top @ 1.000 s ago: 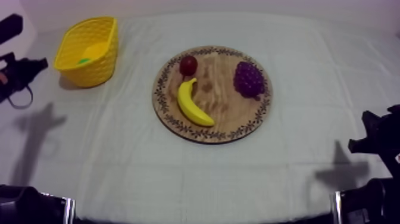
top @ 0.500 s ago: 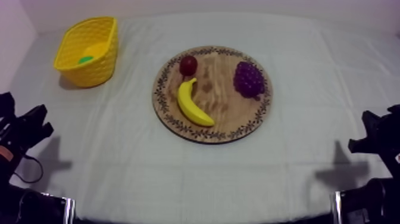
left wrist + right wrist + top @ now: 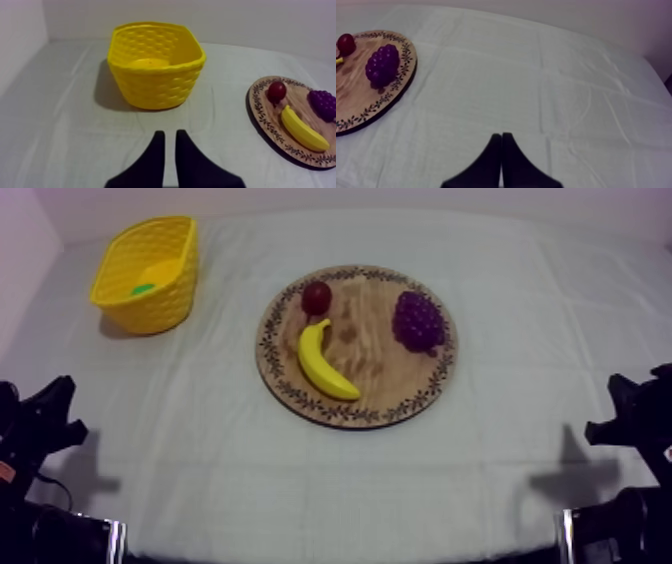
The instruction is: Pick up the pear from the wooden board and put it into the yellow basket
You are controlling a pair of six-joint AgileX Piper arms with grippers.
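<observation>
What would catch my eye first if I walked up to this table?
The bright yellow basket at the table's far left stands out most against the pale cloth, with a bit of green inside. Next comes the round wooden board in the middle, bearing a banana, purple grapes and a small red fruit.

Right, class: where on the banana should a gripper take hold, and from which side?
Probably across the middle of the banana, coming down from above. It lies flat on the wooden board, leaving top and flanks free; its ends taper, and one tip sits close to the small red fruit.
</observation>
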